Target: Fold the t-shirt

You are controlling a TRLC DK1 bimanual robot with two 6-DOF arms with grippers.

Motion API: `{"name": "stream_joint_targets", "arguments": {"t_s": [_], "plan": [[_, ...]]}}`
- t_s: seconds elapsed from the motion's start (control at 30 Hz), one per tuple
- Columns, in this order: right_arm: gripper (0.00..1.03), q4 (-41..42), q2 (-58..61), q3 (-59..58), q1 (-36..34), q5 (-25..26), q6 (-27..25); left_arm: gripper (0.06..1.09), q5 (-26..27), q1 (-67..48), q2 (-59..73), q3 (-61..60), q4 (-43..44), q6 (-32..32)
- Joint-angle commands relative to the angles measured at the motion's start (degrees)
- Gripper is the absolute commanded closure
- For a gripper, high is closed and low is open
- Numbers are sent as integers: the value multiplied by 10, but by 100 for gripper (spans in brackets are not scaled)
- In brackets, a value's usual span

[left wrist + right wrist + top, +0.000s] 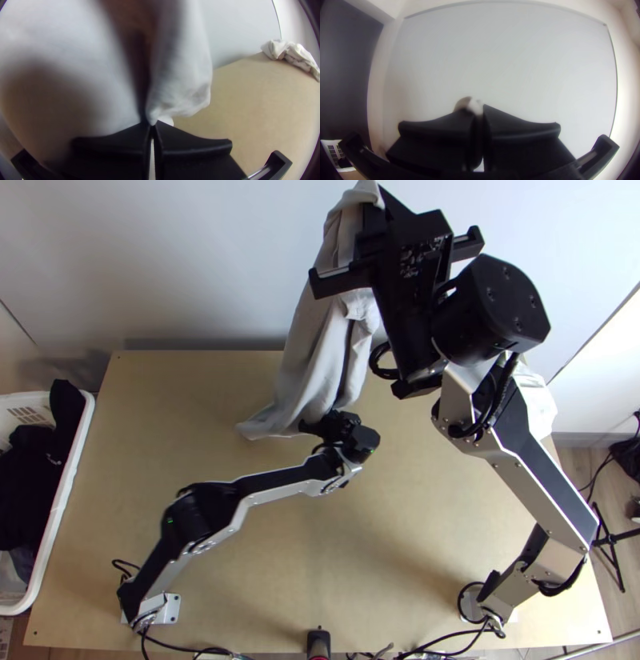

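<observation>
The light grey t-shirt (316, 352) hangs bunched in long folds from my right gripper (379, 198), which is raised high beyond the table's far edge and shut on its upper end. My left gripper (310, 425) is low over the table at the shirt's lower part. One corner of the cloth spreads left of it. In the left wrist view, the t-shirt (186, 76) drapes down to the closed fingertips of my left gripper (152, 124), pinched there. A small bit of t-shirt (474, 106) pokes out between the tips of my right gripper (482, 108) in the right wrist view.
Another pale cloth (538, 400) lies at the table's far right edge, partly behind the right arm. A white basket (60, 500) with dark clothes stands along the left side. Bare wooden table (200, 420) lies around the left arm. A pale wall (208, 260) rises behind.
</observation>
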Motion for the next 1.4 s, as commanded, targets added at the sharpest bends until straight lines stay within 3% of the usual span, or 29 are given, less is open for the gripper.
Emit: {"name": "stream_joint_targets", "arguments": {"t_s": [0.0,0.27,0.53,0.7,0.8,1.0,1.23,1.37], "plan": [[100,0,1,-1,-5,2,0,105,43,9,-116,-65,-13,-5],[100,0,4,-4,-12,5,0,105,190,15,-347,-155,-186,-106],[100,2,11,-4,-21,5,-7,105,311,28,-558,-189,-301,-101],[100,-8,11,-9,-46,5,-10,105,379,103,-660,-182,-347,-81],[100,-35,3,-21,-66,7,-10,105,427,171,-692,-155,-396,-81],[100,-55,-22,-83,-141,7,5,105,575,336,-712,-37,-501,-83],[100,-55,-54,-151,-235,-1,27,105,637,500,-703,28,-507,-60],[100,-56,-63,-158,-254,-7,29,105,721,570,-696,27,-516,-64]]}}
